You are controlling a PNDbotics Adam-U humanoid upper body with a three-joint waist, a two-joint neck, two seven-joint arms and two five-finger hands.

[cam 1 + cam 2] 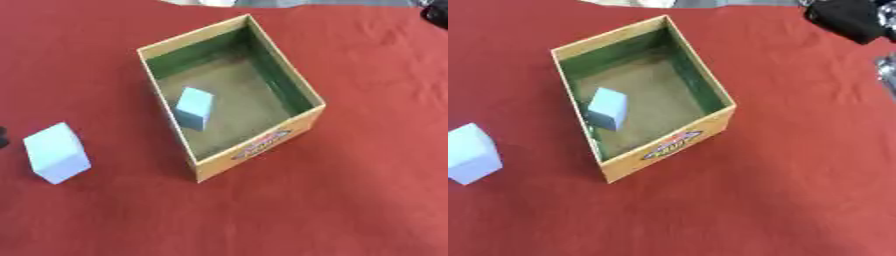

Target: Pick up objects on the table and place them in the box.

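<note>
An open cardboard box (260,145) with green inner walls stands on the red cloth, turned askew. Inside it, a pale blue block (194,108) leans near the left wall. A second pale blue block (57,152) stands on the cloth to the left of the box. A black part of my right arm or hand (846,19) shows at the upper right corner, far from both blocks and holding nothing that I can see. At the left edge, beside the outer block, a dark sliver (3,138) shows; it may be my left hand.
The red cloth (350,210) covers the whole table. A silver part (887,70) shows at the right edge. A pale strip runs along the far edge at the top.
</note>
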